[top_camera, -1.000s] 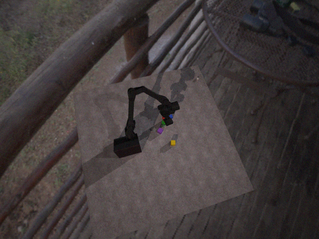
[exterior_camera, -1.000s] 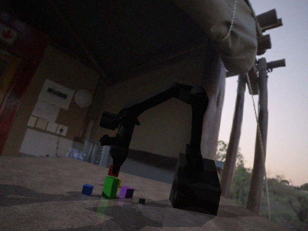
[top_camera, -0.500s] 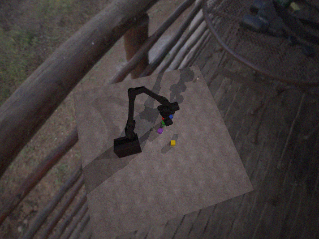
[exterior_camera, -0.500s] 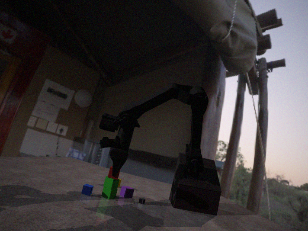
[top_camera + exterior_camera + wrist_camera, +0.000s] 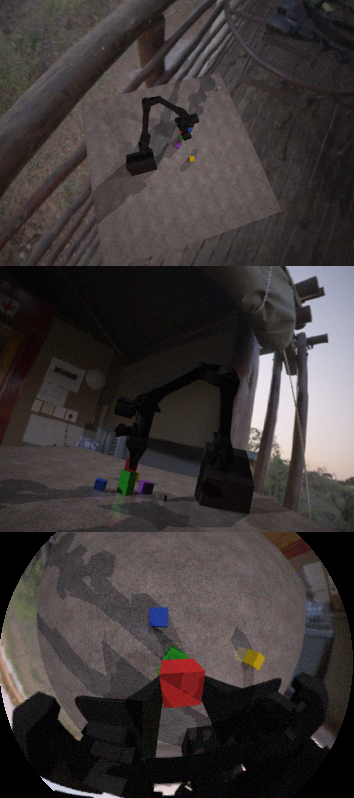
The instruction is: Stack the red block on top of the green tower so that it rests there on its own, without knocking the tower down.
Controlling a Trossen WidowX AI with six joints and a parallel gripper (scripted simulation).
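Atop the green tower [image 5: 126, 481] sat the red block [image 5: 129, 465], clamped between the fingers of the hand [image 5: 134, 460], its underside against the tower's top. Just beside the tower on the bench [image 5: 57, 463] stood a purple block [image 5: 145, 486] toward the arm's base, and a blue block [image 5: 100, 484] on the far side. Farther off lay a yellow block [image 5: 191, 159].

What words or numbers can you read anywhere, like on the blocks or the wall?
None can be read.
White wall poster: a dark strip of lettering, too blurred to read.
Small pale wall cards: too small to read.
Small red cube and other blocks: no markings.
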